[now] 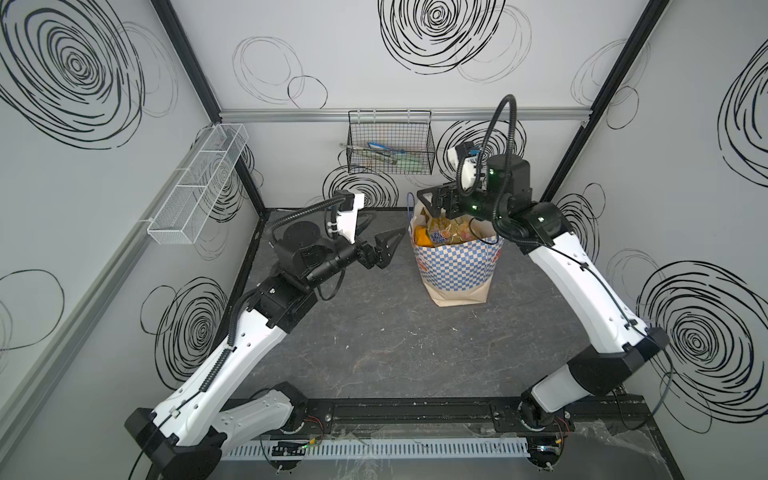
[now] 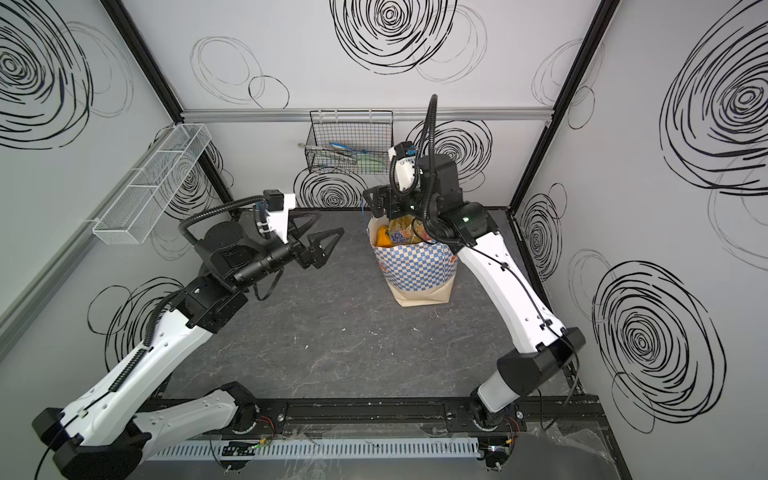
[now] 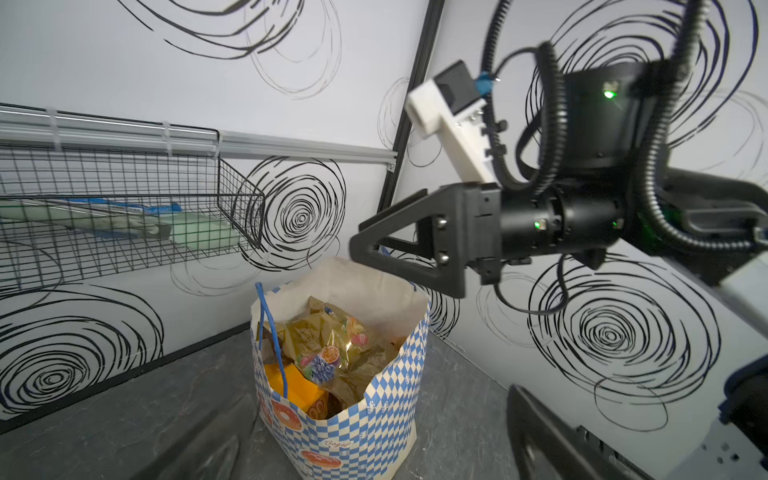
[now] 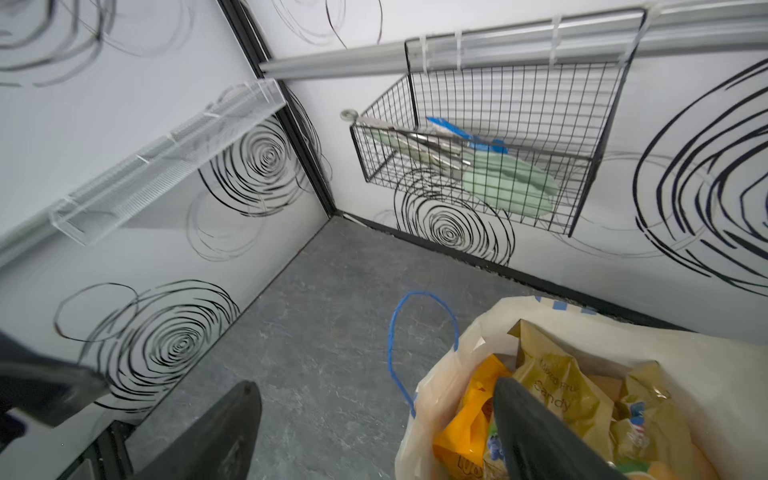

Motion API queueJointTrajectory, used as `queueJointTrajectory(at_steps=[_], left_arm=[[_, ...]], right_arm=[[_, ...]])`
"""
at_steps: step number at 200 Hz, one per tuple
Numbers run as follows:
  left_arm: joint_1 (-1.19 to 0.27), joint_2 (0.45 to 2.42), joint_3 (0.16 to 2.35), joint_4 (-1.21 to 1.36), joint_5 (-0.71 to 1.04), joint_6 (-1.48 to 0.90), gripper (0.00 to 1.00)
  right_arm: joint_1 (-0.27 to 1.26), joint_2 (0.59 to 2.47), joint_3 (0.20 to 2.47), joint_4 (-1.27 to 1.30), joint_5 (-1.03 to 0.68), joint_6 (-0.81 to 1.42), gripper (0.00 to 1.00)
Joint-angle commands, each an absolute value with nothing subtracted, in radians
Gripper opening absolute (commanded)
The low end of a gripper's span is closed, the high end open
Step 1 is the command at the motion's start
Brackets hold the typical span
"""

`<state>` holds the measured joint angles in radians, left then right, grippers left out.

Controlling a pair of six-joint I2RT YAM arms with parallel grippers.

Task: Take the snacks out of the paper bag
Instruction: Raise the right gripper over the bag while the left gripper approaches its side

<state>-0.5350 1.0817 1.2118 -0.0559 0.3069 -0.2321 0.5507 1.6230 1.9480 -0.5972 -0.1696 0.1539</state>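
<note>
— Snacks (image 3: pixel 332 345), where are they?
— All inside the paper bag (image 1: pixel 455 266). It stands up straight on the gray table (image 1: pixel 374 332), near the back wall, toward the right in both top views.
— What can you see in it?
— A big gold packet (image 4: pixel 552 382) with fruit pictures lies on top. An orange packet (image 4: pixel 465 419) sits next to it, by the blue cord handle (image 4: pixel 390 349).
— What about the right gripper (image 4: pixel 376 384)?
— It hangs over the open top of the bag. Its two fingers are wide apart and hold nothing. One finger (image 4: pixel 536 436) is over the packets. The other is out past the bag's edge, over the table. I cannot tell if the finger touches a packet.
— And the left gripper (image 2: pixel 331 222)?
— It is up in the air, to the left of the bag, not touching it. Its fingers are spread apart too, with nothing between them.
— What is on the wall?
— A black wire basket (image 1: pixel 355 145) hangs there behind the bag, with pale green and blue things in it.
</note>
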Motion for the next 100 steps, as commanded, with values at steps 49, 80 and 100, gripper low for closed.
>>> queueJointTrajectory(at_steps=[49,80,100], left_arm=[[-0.403,1.064,1.141,-0.033,0.505,-0.117,0.96],[-0.396,1.07,1.102,-0.043,0.569,-0.098,0.96],[-0.397,1.071,1.099,-0.037,0.58,-0.099,0.96]], right_arm=[[0.463,2.007,2.272,-0.888,-0.033,0.09,0.75],[0.459,2.112,2.321,-0.893,-0.005,0.088,0.75],[0.454,2.151,2.318,-0.874,0.003,0.103,0.75]])
